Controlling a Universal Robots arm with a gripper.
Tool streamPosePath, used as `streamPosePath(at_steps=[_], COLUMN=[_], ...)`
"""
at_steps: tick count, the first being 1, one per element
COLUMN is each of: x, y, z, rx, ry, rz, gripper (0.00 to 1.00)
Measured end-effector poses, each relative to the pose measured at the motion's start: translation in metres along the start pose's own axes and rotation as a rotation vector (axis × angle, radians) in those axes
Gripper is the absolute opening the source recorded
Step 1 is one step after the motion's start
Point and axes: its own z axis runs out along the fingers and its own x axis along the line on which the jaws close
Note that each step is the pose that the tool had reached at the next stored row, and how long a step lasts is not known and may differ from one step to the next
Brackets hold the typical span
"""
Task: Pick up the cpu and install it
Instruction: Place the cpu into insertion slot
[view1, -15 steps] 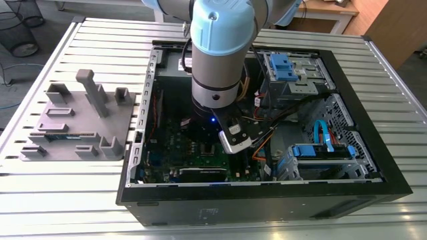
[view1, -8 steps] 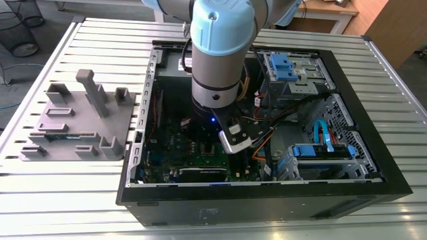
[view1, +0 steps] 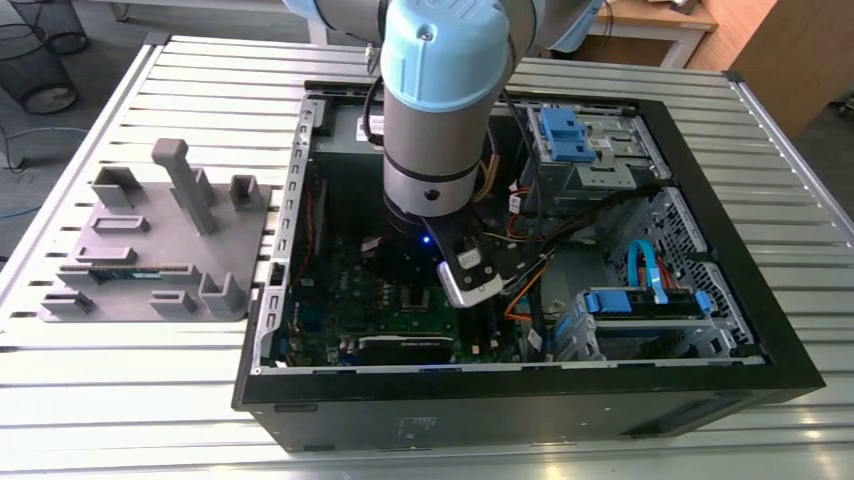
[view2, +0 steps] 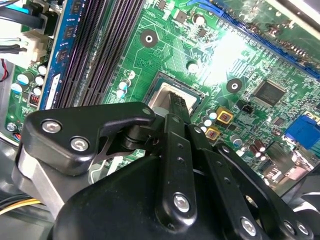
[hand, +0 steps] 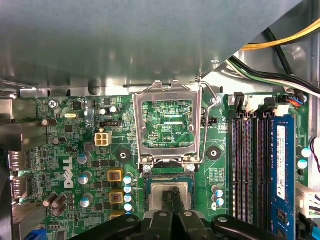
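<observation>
The cpu (hand: 159, 194) is seen lying flat in the socket (hand: 145, 199) on the motherboard (hand: 75, 145), inside the case (view1: 534, 410). The socket's frame (hand: 167, 92) is flipped open. The gripper (hand: 172, 192) is pressed together, its fingers (view2: 176, 107) set at the cpu's top; contact cannot be told.

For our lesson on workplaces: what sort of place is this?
Probably a robotics lab or test cell: a robot arm reaches into an open computer case on a slatted metal table, beside a grey parts fixture.
</observation>
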Motion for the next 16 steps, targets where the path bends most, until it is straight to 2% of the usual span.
streamPosePath(at_steps=[16], x=[-0.0001], y=[0.0004], z=[0.0003], rx=[0.0004], ry=[0.0002], rz=[0.0], gripper=[0.11])
